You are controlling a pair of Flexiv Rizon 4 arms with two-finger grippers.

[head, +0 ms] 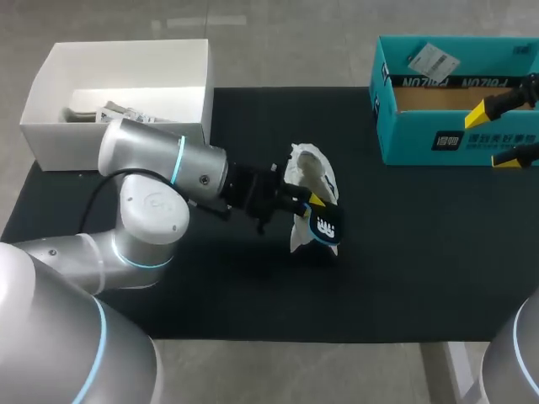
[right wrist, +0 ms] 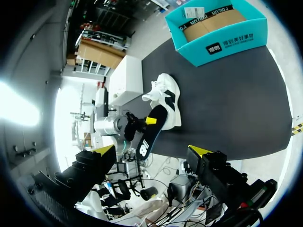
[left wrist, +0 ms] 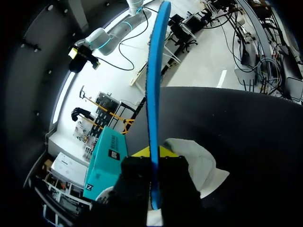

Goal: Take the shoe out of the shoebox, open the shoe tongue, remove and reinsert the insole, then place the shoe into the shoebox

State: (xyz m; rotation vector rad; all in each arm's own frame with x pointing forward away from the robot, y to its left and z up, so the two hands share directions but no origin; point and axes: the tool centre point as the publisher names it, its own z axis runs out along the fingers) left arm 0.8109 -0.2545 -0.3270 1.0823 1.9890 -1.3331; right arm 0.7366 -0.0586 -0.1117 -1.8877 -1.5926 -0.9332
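A white shoe (head: 310, 172) with dark trim stands upright in the middle of the black mat (head: 404, 252). My left gripper (head: 307, 202) is shut on a dark insole (head: 326, 224) with a white logo, held just at the shoe's near side. In the left wrist view the insole (left wrist: 152, 94) shows edge-on as a blue strip rising from between the fingers, with the shoe (left wrist: 199, 163) beside it. The teal shoebox (head: 404, 143) stands at the back right. My right gripper (head: 497, 133) hangs open over the box's right end, holding nothing. From the right wrist, shoe (right wrist: 165, 92) and insole (right wrist: 150, 132) lie far ahead.
A white open box (head: 50, 139) with some papers inside stands at the back left, off the mat's corner. The teal shoebox has a brown cardboard floor and a white tag (head: 434, 59) on its far wall. Bare mat lies between shoe and shoebox.
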